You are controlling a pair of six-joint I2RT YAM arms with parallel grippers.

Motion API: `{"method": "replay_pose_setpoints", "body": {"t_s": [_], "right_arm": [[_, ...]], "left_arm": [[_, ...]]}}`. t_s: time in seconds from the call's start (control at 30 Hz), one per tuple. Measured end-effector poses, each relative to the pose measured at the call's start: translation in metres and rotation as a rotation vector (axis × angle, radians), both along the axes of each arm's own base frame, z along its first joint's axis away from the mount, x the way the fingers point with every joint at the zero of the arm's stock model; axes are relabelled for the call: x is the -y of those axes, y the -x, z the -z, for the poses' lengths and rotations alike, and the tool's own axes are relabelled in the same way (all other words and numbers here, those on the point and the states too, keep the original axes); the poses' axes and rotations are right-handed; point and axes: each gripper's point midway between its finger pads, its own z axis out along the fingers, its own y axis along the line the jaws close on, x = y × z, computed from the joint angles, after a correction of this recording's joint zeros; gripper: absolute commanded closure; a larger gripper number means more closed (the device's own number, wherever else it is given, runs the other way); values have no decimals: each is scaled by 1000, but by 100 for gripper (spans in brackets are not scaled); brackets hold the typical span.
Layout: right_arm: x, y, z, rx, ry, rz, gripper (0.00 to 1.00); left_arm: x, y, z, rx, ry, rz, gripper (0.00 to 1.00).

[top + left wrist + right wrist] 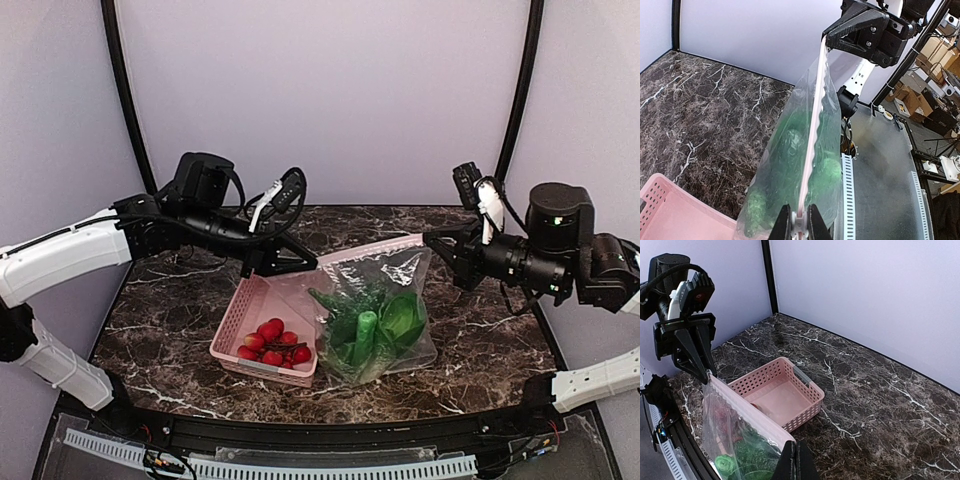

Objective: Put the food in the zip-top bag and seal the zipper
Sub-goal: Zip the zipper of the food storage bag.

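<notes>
Clear bag point(385, 300) slung between the two arms, its lower part resting on the surface point(480, 340) just beside the pink basket point(240, 310). The green vegetables point(370, 325) lie inside it. The left jaws are closed on one end of the zipper point(370, 250) and the right jaws are closed on the other, so the strip runs taut between them. Whether the strip is pressed shut along its length cannot be told.

Likely hazards:
- The thin strip may slip from either pinch under the pull of the load, dropping that corner.
- Extra tension may part a half-closed seal.
- Jaws run along the strip may ride off the track and leave a gap.
- The bag may snag on the basket.
</notes>
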Motion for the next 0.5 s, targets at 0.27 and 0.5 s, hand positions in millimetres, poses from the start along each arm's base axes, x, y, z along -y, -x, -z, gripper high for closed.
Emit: {"method": "replay_pose_setpoints", "body": {"t_s": [0.27,0.5], "right_arm": [[10,-3,2,-5,18,46,100],[17,-4,1,-10,11,73,100]], "left_arm": [[-16,-10,15,-24,-30,-27,99],[-29,-14,23,-28,-51,-46,99]]}}
